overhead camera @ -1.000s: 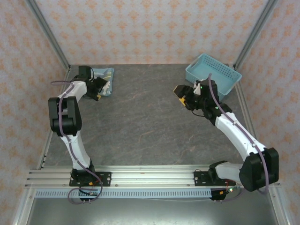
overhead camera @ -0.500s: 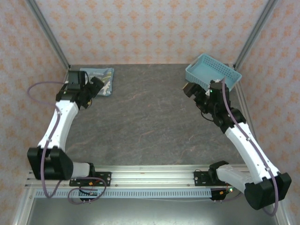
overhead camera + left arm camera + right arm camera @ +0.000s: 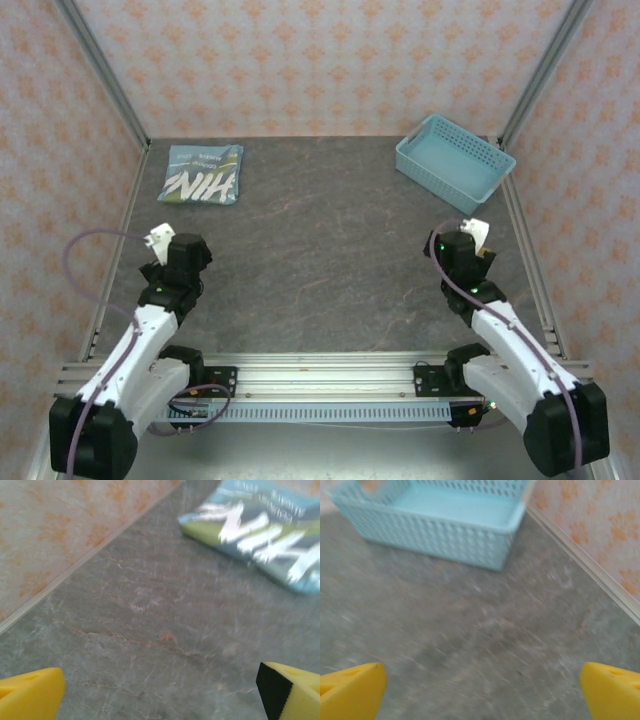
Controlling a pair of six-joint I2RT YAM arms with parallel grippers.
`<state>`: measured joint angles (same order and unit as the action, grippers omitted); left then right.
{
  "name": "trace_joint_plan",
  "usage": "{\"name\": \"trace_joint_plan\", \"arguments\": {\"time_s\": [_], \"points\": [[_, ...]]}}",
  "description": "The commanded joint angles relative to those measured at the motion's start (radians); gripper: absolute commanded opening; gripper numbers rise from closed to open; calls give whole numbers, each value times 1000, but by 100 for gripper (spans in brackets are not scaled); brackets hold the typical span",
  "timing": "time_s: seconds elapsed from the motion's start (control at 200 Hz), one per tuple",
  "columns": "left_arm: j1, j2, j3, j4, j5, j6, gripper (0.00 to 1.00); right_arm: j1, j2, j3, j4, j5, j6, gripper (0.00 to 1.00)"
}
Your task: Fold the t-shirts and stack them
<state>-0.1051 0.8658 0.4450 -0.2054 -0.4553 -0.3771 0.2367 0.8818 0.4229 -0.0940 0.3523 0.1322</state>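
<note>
Locate t-shirt (image 3: 203,174) folded flat on the surface (image 3: 320,260), well left of the basket (image 3: 455,160). Confirm left gripper (image 3: 160,692) and right gripper (image 3: 482,692) spread apart, empty, both on the basket's near side. Avoid pinching a single layer: likely to unfold the stack. Avoid clipping the basket.

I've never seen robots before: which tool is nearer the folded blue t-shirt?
Left. The left tool is on the near side of the t-shirt; the right tool is across the table, near the basket.
</note>
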Motion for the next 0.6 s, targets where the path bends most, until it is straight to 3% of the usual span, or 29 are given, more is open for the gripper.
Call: {"name": "trace_joint_plan", "arguments": {"time_s": [0.0,0.215,0.41,0.515,0.565,0.595], "points": [[-5,93,-42,378,26,209,100,-41,74,-32,288,41,-104,99],[4,413,6,608,83,290,100,-96,293,-58,537,-38,-120,99],[71,583,60,774,179,295,100,-185,473,-54,820,-149,-132,99],[42,596,29,834,237,356,100,-226,584,-82,963,-203,-104,99],[41,620,-38,980,204,343,100,-229,649,-110,1094,-225,-115,99],[41,640,-68,1062,180,341,100,-229,649,-100,1069,-244,-125,99]]}}
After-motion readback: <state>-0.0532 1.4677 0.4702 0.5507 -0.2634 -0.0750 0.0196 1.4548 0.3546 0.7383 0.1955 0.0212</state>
